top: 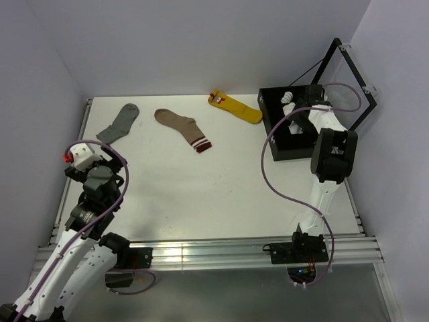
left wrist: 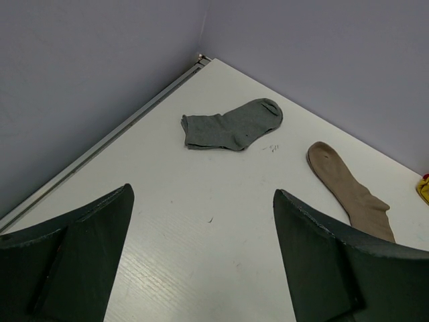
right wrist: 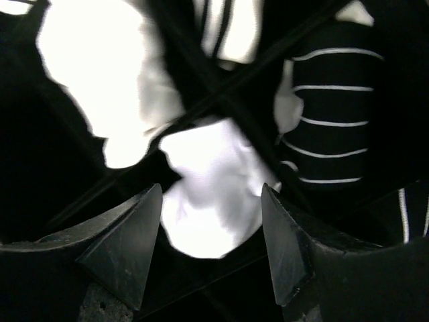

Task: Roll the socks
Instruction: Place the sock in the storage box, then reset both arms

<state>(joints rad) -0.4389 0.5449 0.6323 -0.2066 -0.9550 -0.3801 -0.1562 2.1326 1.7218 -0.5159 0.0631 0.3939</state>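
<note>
White surface (top: 201, 194); a black bin (top: 268, 124) at its far right holds the socks (right wrist: 204, 221). The right hand (right wrist: 211, 191) has fingers parted around them, grip unclear. Left hand (left wrist: 202, 191) released, near grey sock (left wrist: 234, 124)

- No text, brand, number or sign can be read in any view.
- Small dark marks (left wrist: 271, 147) on the worktop (left wrist: 201, 215), ahead of the left gripper (left wrist: 202, 194) and just beside the grey sock (left wrist: 233, 125), may be writing but are too small to read.
- The reddish tag (top: 215, 98) on the yellow sock (top: 240, 109), far ahead and right of that gripper, is illegible.
</note>
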